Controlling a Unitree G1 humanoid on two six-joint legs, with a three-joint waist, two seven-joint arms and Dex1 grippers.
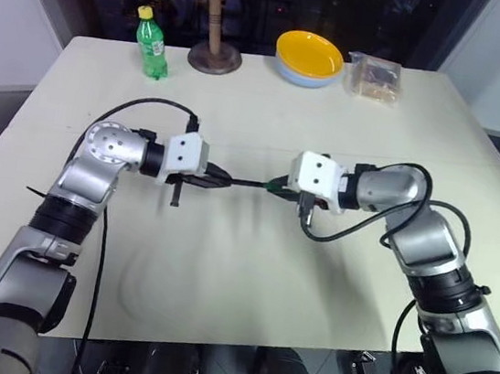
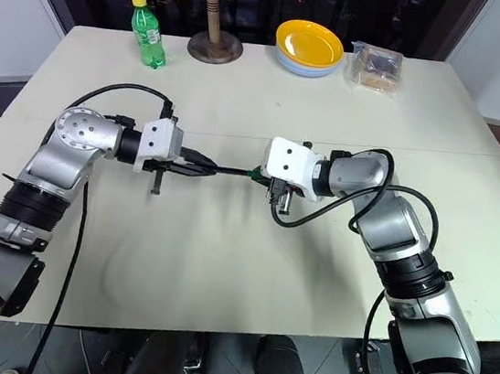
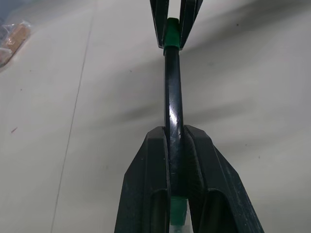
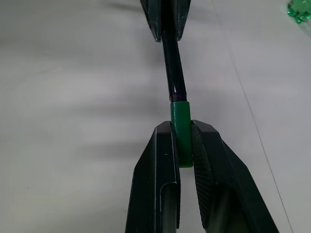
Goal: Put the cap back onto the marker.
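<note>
Up above the pale worktop [image 1: 248, 270], in the left eye view, the two arms meet end to end at mid-table. The left gripper [image 1: 217, 179] has its fingers clenched on the marker [image 1: 246, 184], which runs level across the gap to the right gripper [image 1: 277, 188], whose fingers are clenched on the green cap [image 1: 271, 187]. Along the far edge stand a green bottle [image 1: 152, 44], a wooden stand [image 1: 219, 17], a yellow bowl [image 1: 309, 57] and a clear packet [image 1: 376, 78], all well apart from the arms.

The right eye view gives the same scene: marker [image 2: 229, 170] held above the worktop between the two grippers, with the cap [image 2: 255, 173] at its right end.

Seen from the left wrist, that arm's fingers [image 3: 150, 189] pinch the dark marker [image 3: 172, 97] tight; a bit of green shows between them near the base. At the marker's far end the cap [image 3: 171, 36] sits between the other gripper's fingers [image 3: 158, 19].

From the right wrist, the fingers [image 4: 163, 184] grip the cap [image 4: 180, 124], and the marker [image 4: 174, 68] enters its open end, in line with it. How deep it sits inside, I cannot tell. The marker's other end is held in the left fingers [image 4: 151, 17].
</note>
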